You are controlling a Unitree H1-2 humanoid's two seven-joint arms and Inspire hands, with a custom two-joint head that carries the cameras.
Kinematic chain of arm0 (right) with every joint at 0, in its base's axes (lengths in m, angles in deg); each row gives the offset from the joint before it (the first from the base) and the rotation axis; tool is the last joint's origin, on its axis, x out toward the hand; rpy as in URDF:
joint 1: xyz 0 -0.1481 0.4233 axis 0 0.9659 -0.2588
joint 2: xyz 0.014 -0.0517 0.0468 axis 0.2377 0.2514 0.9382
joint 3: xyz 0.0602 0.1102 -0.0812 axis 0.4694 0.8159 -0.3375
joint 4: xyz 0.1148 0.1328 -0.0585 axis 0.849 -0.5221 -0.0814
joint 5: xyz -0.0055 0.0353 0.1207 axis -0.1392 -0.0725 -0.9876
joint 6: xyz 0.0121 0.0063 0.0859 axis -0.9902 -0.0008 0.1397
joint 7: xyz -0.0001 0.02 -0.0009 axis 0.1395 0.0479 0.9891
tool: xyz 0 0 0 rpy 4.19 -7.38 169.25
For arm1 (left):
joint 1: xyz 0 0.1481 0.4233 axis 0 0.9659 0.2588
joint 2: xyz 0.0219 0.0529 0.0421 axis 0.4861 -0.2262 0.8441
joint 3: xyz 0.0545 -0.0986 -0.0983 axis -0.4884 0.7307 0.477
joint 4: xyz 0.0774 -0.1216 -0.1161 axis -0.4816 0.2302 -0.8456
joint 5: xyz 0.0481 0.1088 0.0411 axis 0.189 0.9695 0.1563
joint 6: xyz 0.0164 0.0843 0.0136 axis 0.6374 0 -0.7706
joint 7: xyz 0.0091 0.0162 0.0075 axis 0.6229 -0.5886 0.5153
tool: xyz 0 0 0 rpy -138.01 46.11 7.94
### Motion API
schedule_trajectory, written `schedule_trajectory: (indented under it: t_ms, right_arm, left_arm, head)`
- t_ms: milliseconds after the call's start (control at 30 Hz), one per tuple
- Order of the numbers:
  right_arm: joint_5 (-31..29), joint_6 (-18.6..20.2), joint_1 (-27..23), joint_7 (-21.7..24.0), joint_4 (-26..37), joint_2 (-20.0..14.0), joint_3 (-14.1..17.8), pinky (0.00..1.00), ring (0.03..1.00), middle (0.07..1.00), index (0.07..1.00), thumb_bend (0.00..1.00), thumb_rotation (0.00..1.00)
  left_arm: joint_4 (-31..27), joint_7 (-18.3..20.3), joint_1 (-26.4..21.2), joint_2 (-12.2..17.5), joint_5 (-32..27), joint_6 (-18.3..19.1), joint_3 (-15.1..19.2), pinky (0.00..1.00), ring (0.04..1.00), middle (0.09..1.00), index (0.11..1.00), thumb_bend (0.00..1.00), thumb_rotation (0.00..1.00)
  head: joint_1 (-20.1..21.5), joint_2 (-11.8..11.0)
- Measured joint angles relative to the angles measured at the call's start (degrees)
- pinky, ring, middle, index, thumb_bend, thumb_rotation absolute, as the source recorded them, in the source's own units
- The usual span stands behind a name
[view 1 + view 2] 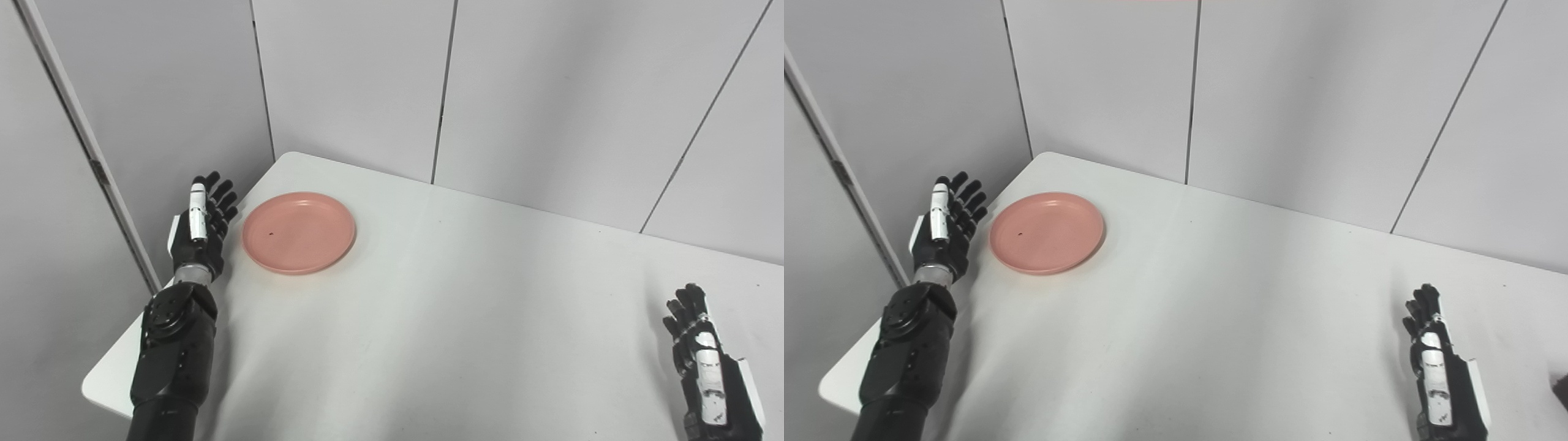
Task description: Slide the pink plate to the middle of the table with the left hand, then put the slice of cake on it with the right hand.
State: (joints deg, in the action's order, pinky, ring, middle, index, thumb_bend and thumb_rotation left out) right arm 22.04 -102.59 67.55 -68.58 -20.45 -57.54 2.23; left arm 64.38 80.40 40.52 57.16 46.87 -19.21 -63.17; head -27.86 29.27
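1. In the left eye view, a pink plate is seen lying flat on the white table, near the table's far left corner. It is round and shallow, with a low raised rim, a smooth salmon-pink surface and one small dark speck left of its middle. Nothing is carried on it.
2. Just left of the plate, at the table's left edge, the left hand is held on edge with its fingers extended and slightly apart; the plate is not touched by it.
3. Well to the right of the plate, at the near right of the table, the right hand is held with fingers extended and loosely apart, holding nothing.
4. In the right eye view, the same layout is shown: the plate by the far left corner, the left hand beside it and apart from it.
5. A small dark shape is cut off by the right border of this view, far right of the plate; what it is cannot be told.
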Motion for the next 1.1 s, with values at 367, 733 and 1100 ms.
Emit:
schedule_trajectory:
  t_ms: [367, 733, 1100]
  right_arm:
    - [-0.03, -0.22, 0.01, 0.03, -0.05, -0.12, -0.04, 1.0, 0.99, 1.0, 1.0, 0.35, 1.0]
    - [0.02, -0.22, 0.01, 0.0, -0.05, -0.16, -0.04, 1.0, 0.992, 1.0, 1.0, 0.37, 1.0]
    - [0.64, -0.21, 0.07, -0.03, 0.07, -0.16, -0.05, 0.99, 0.978, 0.994, 0.999, 0.36, 1.0]
  left_arm:
    - [-0.02, -0.46, 0.61, -1.14, 1.65, 0.43, -1.99, 0.9, 0.877, 0.862, 0.857, 0.4, 1.0]
    - [-0.01, -0.9, 0.5, -1.37, 2.03, 0.38, -2.45, 0.89, 0.872, 0.862, 0.853, 0.39, 1.0]
    - [-0.02, -1.1, 0.45, -1.41, 2.06, 0.42, -3.66, 0.87, 0.878, 0.865, 0.857, 0.39, 1.0]
  head:
    - [0.18, 0.26]
    - [0.26, 0.62]
    - [1.05, 0.88]
